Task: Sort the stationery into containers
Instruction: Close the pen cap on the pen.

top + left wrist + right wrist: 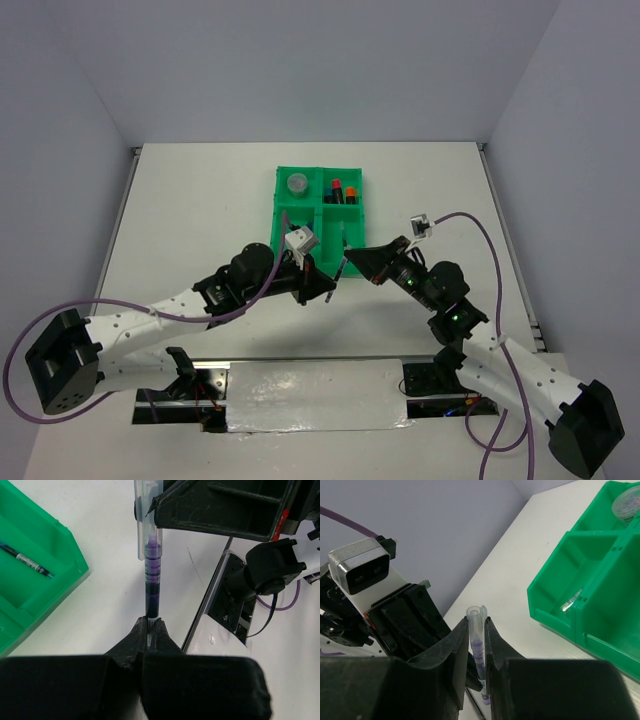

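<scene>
A pen (151, 587) with purple-tinted ink and a clear cap (476, 622) hangs between my two grippers above the table, in front of the green tray (283, 215). My left gripper (149, 625) is shut on the pen's dark barrel end. Around the clear cap, my right gripper (478, 627) is shut, one finger on each side. In the top view the left gripper (328, 290) and the right gripper (350, 262) meet tip to tip. The tray holds a grey disc (297, 183), a red-capped marker, an orange-capped marker and a thin pen (27, 560).
The green tray (555, 595) stands at the middle back of the white table (200, 200). A purple cable (480, 225) loops off the right wrist. A metal strip (315, 395) lies between the arm bases at the near edge.
</scene>
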You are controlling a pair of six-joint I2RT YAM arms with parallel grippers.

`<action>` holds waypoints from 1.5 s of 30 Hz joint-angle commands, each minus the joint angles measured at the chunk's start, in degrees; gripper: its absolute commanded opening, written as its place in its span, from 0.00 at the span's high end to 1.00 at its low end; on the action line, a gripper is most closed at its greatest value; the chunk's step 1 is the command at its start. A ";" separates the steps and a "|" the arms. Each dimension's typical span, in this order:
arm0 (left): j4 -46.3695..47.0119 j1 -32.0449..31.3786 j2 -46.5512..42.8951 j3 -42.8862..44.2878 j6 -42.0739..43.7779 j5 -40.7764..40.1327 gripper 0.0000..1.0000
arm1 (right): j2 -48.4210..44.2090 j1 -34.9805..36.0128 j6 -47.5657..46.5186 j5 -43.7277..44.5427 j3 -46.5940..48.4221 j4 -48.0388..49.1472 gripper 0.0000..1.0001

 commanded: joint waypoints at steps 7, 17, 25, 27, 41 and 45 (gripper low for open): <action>14.31 0.68 -4.89 9.08 4.88 -4.99 1.00 | 9.94 1.30 0.29 -14.08 -0.31 -9.12 1.00; 12.64 0.77 -8.50 8.82 6.64 -8.78 1.00 | 12.41 1.39 1.77 -16.10 -1.26 -7.31 1.00; 21.15 0.77 -8.41 4.97 3.83 -10.36 1.00 | 15.41 2.53 9.50 -17.35 -5.65 3.68 1.00; 23.17 0.77 -8.41 4.25 3.04 -10.10 1.00 | 15.14 2.62 11.00 -16.99 -6.36 4.57 1.00; 23.88 0.77 -9.02 5.04 5.58 -12.38 1.00 | 17.78 3.23 15.92 -23.75 -4.07 6.24 1.00; 22.40 0.77 -8.85 5.83 6.02 -12.38 1.00 | 15.94 3.23 14.09 -22.45 -3.02 3.55 1.00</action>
